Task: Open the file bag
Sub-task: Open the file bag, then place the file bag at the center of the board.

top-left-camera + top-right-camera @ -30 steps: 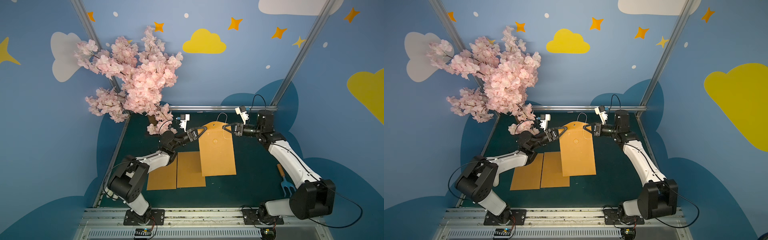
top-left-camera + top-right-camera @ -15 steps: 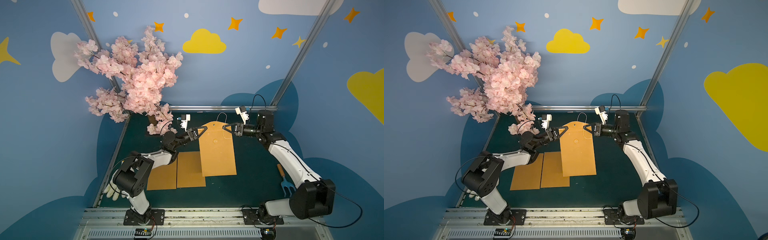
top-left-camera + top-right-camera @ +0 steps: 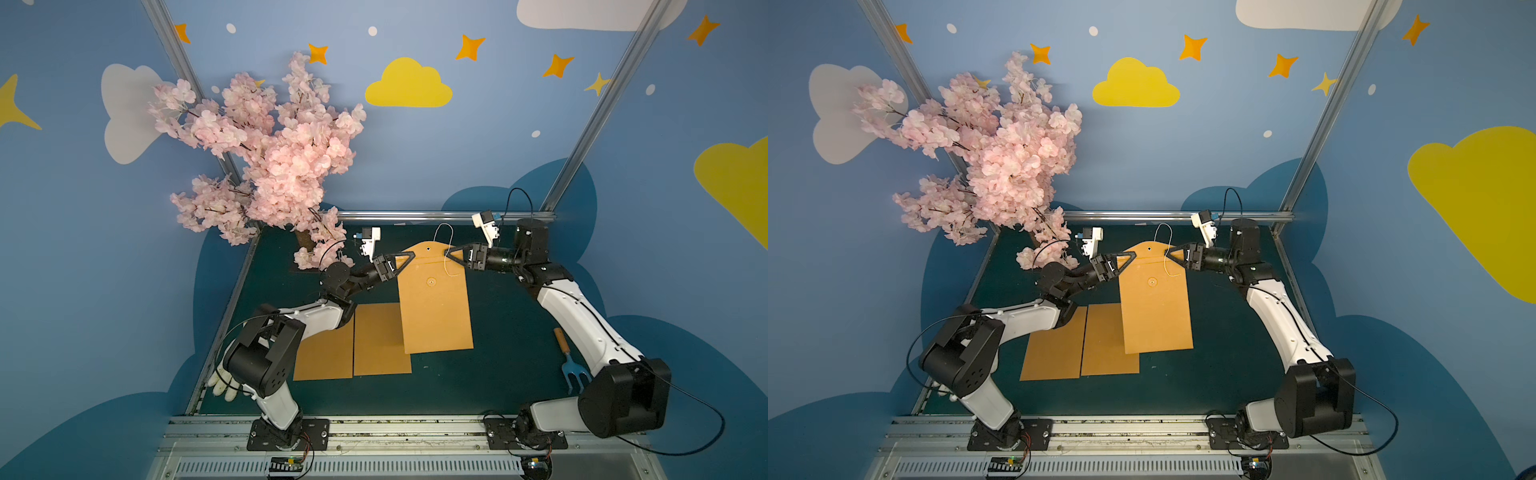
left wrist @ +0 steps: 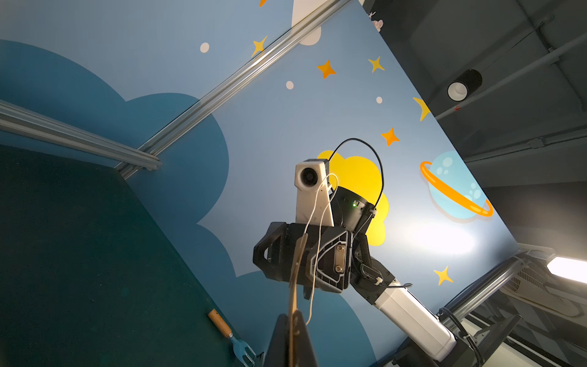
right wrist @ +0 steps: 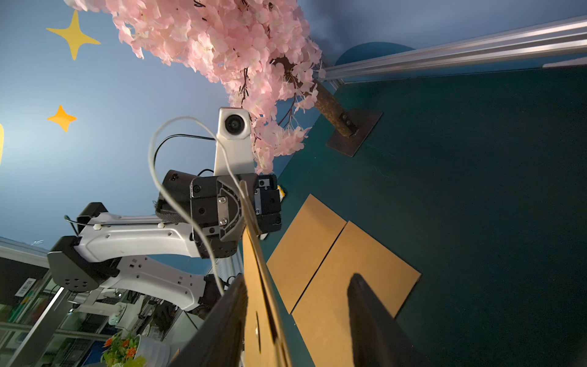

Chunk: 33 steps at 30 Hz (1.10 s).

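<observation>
The file bag [image 3: 434, 303] [image 3: 1154, 309] is a brown paper envelope held up by its top edge, flap upward, with a white string [image 3: 444, 235] looping off the flap. My left gripper [image 3: 410, 257] [image 3: 1133, 257] is shut on the bag's top left corner. In the left wrist view its fingers [image 4: 282, 340] pinch the bag's thin edge [image 4: 293, 286]. My right gripper [image 3: 449, 252] [image 3: 1172, 252] stands open at the top right corner. In the right wrist view the bag [image 5: 254, 286] lies against one finger [image 5: 222, 317], and the other finger [image 5: 371, 317] is well apart.
Two brown boards [image 3: 324, 353] [image 3: 380, 338] lie flat on the green table, partly under the bag's lower end. A pink blossom tree [image 3: 270, 158] stands at the back left. A blue garden fork [image 3: 571, 361] lies by the right arm. A white glove [image 3: 220, 380] sits at the left edge.
My right gripper's jaws have opened off the bag's top right corner. The left gripper closed fully on the left corner. The bag stays up where it was.
</observation>
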### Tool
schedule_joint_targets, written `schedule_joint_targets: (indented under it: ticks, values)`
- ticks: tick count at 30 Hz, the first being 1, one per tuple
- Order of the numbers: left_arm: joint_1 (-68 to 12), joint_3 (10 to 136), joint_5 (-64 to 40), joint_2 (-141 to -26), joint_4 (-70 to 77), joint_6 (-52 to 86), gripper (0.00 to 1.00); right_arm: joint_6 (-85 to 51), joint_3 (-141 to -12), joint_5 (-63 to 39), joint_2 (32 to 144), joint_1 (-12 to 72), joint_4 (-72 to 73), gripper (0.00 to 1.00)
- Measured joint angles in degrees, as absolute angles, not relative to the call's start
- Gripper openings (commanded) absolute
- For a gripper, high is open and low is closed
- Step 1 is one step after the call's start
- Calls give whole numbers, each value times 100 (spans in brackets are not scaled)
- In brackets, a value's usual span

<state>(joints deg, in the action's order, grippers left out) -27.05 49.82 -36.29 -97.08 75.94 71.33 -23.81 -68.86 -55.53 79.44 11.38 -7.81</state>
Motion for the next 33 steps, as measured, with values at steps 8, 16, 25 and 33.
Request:
schedule_joint_targets:
  ticks: [8,16,25,33]
  values:
    - [-2692,4982,-3621,-9653,7594,7113,3,-2460,-6709,-5426,7609,775,-792,58]
    - [-2565,4917,-3618,-9476,7345,6925,2,-2447,-6292,-5380,7065,438,-794,58]
    - [-2502,4919,-3603,-9365,7153,6735,2,-2056,-6169,-5774,7039,860,-1221,56]
    - [-2502,4941,-3601,-9365,7098,6720,2,-1741,-6123,-5747,7303,1468,-1575,49]
